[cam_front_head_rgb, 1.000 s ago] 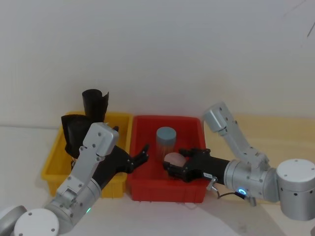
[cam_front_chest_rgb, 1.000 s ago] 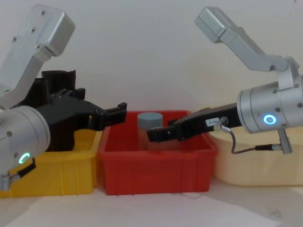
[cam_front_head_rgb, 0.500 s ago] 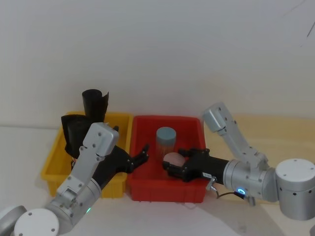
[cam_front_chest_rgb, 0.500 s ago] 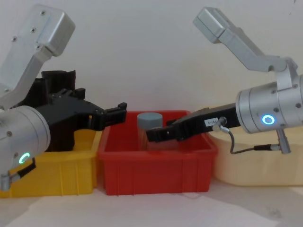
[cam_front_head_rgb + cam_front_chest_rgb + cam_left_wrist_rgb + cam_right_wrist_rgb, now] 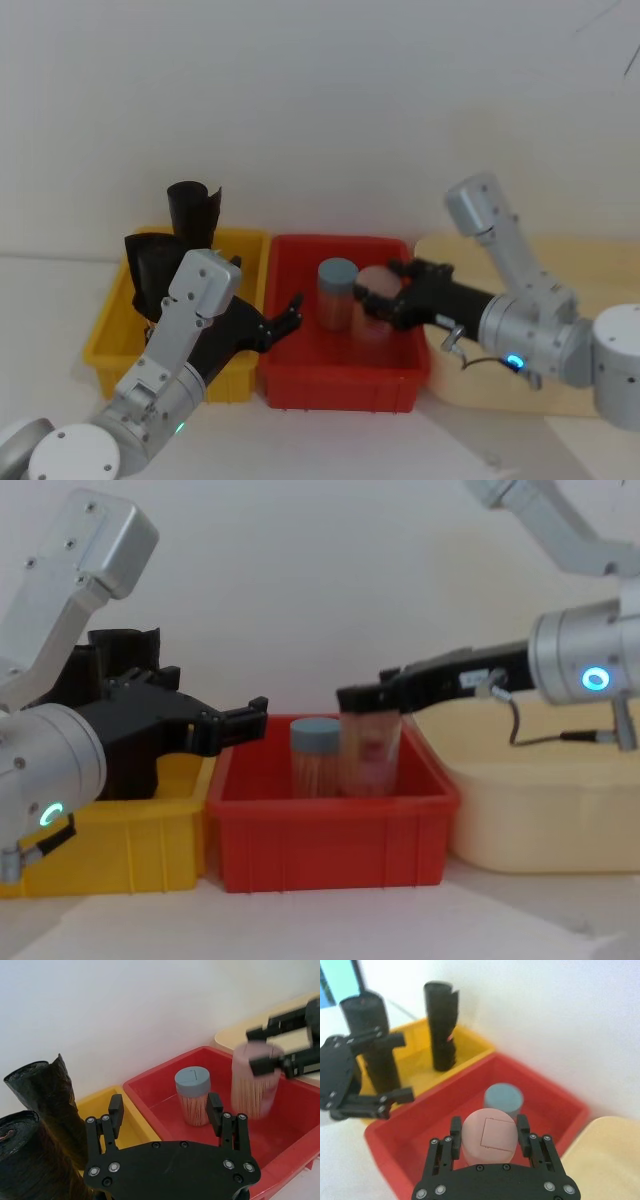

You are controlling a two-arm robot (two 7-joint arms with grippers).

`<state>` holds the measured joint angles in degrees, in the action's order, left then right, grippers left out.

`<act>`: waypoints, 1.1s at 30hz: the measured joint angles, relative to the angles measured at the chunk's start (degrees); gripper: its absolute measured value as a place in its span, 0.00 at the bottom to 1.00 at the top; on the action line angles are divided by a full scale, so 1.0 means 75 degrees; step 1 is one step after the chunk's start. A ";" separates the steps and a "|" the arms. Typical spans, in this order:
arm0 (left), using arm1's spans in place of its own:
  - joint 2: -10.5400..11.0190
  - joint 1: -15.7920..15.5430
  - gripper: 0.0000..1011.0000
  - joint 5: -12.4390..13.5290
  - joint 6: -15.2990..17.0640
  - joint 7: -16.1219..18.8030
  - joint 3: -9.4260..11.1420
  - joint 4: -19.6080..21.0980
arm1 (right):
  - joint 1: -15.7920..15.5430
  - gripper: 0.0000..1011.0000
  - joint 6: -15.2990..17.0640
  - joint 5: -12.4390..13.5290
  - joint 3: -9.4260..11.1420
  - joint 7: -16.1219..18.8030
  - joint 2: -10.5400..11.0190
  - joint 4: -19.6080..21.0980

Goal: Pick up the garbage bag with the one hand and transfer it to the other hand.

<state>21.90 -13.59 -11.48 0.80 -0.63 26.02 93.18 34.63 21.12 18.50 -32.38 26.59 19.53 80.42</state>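
R gripper [image 5: 380,292] has lifted pink jar [image 5: 370,755] higher in red bin [image 5: 340,385], clamped on it. L gripper [image 5: 165,1105] hovers, jaws apart. Risk: jar, not bag [image 5: 150,265], gets handed over.

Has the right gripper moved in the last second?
Yes. The right gripper, jaws shut on the pink jar, has risen and shifted right, judged against the red bin.

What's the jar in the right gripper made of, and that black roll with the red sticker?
The jar, held in the right gripper: clear wall, probably plastic though glass is possible; wooden-looking sticks show through it. Its pink lid looks matte plastic. The black roll with the red sticker: rolled thin plastic film, judging by its crinkled, faintly glossy surface.
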 joint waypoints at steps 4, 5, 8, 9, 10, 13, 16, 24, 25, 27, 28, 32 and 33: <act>0.0000 0.0000 0.99 0.0000 0.0000 0.0000 0.0000 0.0000 | -0.0019 0.64 -0.0092 -0.0029 0.0215 -0.0166 0.0089 0.0245; -0.0001 0.0000 0.99 0.0000 0.0000 0.0000 0.0000 0.0000 | -0.0023 0.64 -0.0102 -0.0033 0.0257 -0.0187 0.0107 0.0288; 0.0000 0.0000 0.99 0.0000 0.0000 0.0000 0.0000 0.0000 | -0.0037 0.64 -0.0159 -0.0058 0.0454 -0.0346 0.0195 0.0470; 0.0000 0.0000 0.99 0.0000 0.0000 0.0000 0.0000 0.0000 | -0.0043 0.64 -0.0168 -0.0064 0.0501 -0.0381 0.0216 0.0516; 0.0000 0.0000 0.99 0.0000 0.0000 0.0000 0.0000 0.0000 | -0.0055 0.64 -0.0188 -0.0075 0.0621 -0.0463 0.0267 0.0608; 0.0000 0.0000 0.99 0.0000 0.0000 0.0000 0.0000 0.0000 | -0.0080 0.64 -0.0213 -0.0099 0.0819 -0.0624 0.0355 0.0746; -0.0001 0.0000 0.99 0.0000 0.0000 0.0000 0.0000 0.0000 | -0.0113 0.64 -0.0218 -0.0118 0.1044 -0.0771 0.0458 0.0877; 0.0000 0.0000 0.99 0.0000 0.0000 0.0000 0.0000 0.0000 | -0.0216 0.64 -0.0137 -0.0158 0.1513 -0.1083 0.0699 0.1011; 0.0000 0.0000 0.99 0.0000 0.0000 0.0000 0.0000 0.0000 | -0.0224 0.64 -0.0109 -0.0161 0.1541 -0.1104 0.0718 0.1011; 0.0000 0.0000 0.99 0.0000 0.0000 0.0000 0.0000 0.0000 | -0.0246 0.64 -0.0047 -0.0166 0.1610 -0.1126 0.0769 0.1009; 0.0000 0.0000 0.99 0.0000 0.0000 0.0000 0.0000 0.0000 | -0.0254 0.64 -0.0019 -0.0168 0.1630 -0.1129 0.0787 0.0998; 0.0000 0.0000 0.99 0.0000 0.0000 0.0000 0.0000 0.0000 | -0.0278 0.64 0.0115 -0.0172 0.1667 -0.1111 0.0841 0.0880; 0.0000 0.0000 0.99 0.0000 0.0000 0.0000 0.0000 0.0000 | -0.0279 0.64 0.0126 -0.0173 0.1667 -0.1092 0.0842 0.0847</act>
<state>21.89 -13.59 -11.48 0.79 -0.63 26.02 93.18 32.54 22.07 17.20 -19.88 18.40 25.84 86.77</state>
